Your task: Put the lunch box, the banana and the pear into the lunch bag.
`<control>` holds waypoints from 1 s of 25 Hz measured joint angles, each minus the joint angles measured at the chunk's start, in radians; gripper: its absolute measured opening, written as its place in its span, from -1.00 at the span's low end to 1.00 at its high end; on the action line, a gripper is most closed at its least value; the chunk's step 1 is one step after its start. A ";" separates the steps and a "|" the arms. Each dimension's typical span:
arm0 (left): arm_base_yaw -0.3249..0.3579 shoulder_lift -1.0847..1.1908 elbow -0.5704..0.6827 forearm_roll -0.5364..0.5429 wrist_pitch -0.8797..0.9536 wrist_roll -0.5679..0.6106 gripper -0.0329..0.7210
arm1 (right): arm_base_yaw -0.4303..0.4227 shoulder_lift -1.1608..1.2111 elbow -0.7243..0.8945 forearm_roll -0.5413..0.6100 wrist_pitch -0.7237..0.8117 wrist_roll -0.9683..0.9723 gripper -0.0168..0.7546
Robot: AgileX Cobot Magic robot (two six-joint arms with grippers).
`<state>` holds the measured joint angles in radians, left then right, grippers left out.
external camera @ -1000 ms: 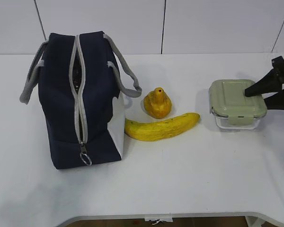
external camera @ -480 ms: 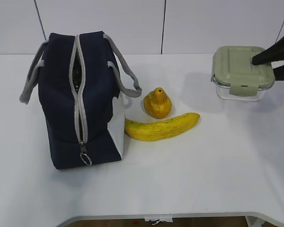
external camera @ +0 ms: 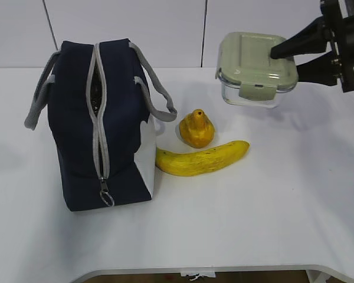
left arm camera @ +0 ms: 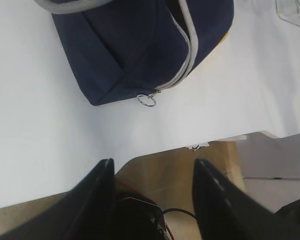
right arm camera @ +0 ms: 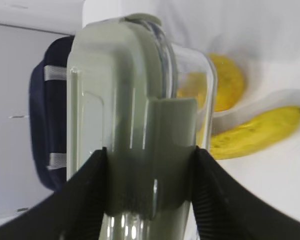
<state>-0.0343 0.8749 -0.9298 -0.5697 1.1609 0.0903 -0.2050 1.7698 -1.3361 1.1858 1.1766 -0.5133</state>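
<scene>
My right gripper (external camera: pixel 288 58) is shut on the lunch box (external camera: pixel 255 68), a clear container with a sage-green lid, and holds it in the air at the upper right, above the table. In the right wrist view the lunch box (right arm camera: pixel 135 125) fills the space between the fingers (right arm camera: pixel 85 195). The pear (external camera: pixel 196 128) and the banana (external camera: pixel 202 159) lie on the table right of the navy lunch bag (external camera: pixel 100 124), whose zipper is partly open at the top. My left gripper (left arm camera: pixel 150 172) is open and empty, off the table's front edge near the bag (left arm camera: pixel 140 45).
The white table (external camera: pixel 253 218) carries the bag at the left and the fruit in the middle. A white panelled wall (external camera: pixel 165 29) stands behind. The table's front edge (left arm camera: pixel 200 142) and the wooden floor show in the left wrist view.
My right gripper has lifted the lunch box off the table and carried it up and to the left, toward the bag. The bag, the pear and the banana have not moved.
</scene>
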 joint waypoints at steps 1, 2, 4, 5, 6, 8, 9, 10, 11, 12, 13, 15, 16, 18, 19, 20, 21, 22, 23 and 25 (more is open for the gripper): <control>0.000 0.047 -0.020 -0.011 -0.001 0.013 0.12 | 0.019 0.000 0.000 0.016 0.000 0.000 0.00; 0.000 0.088 -0.042 -0.023 -0.005 0.028 0.12 | 0.038 0.000 0.000 0.034 0.000 0.000 0.00; 0.000 0.182 -0.104 -0.051 -0.011 0.064 0.12 | 0.075 0.000 0.000 0.069 0.000 0.000 0.00; 0.000 0.220 -0.129 -0.061 -0.014 0.076 0.12 | 0.095 0.000 0.000 0.090 0.000 0.000 0.00; 0.000 0.257 -0.154 -0.068 -0.016 0.089 0.13 | 0.112 0.000 0.000 0.110 0.000 0.000 0.00; 0.000 0.343 -0.209 -0.086 -0.024 0.105 0.13 | 0.151 0.000 0.000 0.138 0.000 0.000 0.00; 0.000 0.383 -0.231 -0.095 -0.024 0.111 0.13 | 0.168 0.000 -0.008 0.148 0.000 0.000 0.00; 0.000 0.420 -0.259 -0.109 -0.026 0.117 0.14 | 0.182 0.000 -0.018 0.153 0.000 0.000 0.00; 0.000 0.450 -0.277 -0.118 -0.031 0.122 0.16 | 0.198 0.000 -0.029 0.155 0.000 0.000 0.00; 0.000 0.489 -0.298 -0.129 -0.033 0.126 0.18 | 0.212 0.000 -0.045 0.160 -0.003 0.000 0.00; 0.000 0.515 -0.316 -0.138 -0.033 0.128 0.20 | 0.225 0.000 -0.061 0.160 -0.010 0.000 0.00; -0.002 0.572 -0.352 -0.151 -0.037 0.131 0.24 | 0.252 0.000 -0.091 0.162 -0.031 0.000 0.00; -0.006 0.592 -0.366 -0.150 -0.043 0.133 0.25 | 0.265 0.000 -0.108 0.164 -0.046 0.000 0.00; -0.015 0.634 -0.386 -0.153 -0.050 0.135 0.26 | 0.287 0.000 -0.137 0.166 -0.077 0.000 0.00; -0.023 0.656 -0.396 -0.153 -0.051 0.135 0.27 | 0.299 0.000 -0.146 0.168 -0.095 0.000 0.00; -0.032 0.676 -0.403 -0.153 -0.055 0.136 0.27 | 0.309 0.000 -0.155 0.173 -0.109 0.000 0.00; -0.042 0.697 -0.412 -0.155 -0.057 0.137 0.27 | 0.320 0.000 -0.161 0.175 -0.125 0.000 0.00; -0.049 0.713 -0.420 -0.155 -0.057 0.137 0.27 | 0.331 0.000 -0.164 0.175 -0.141 0.000 0.00; -0.060 0.733 -0.426 -0.155 -0.059 0.140 0.27 | 0.341 0.000 -0.166 0.175 -0.158 0.000 0.00; -0.071 0.762 -0.437 -0.155 -0.073 0.143 0.26 | 0.361 0.000 -0.168 0.175 -0.183 0.000 0.00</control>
<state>-0.1053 1.6370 -1.3669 -0.7243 1.0883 0.2336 0.1556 1.7698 -1.5037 1.3606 0.9932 -0.5133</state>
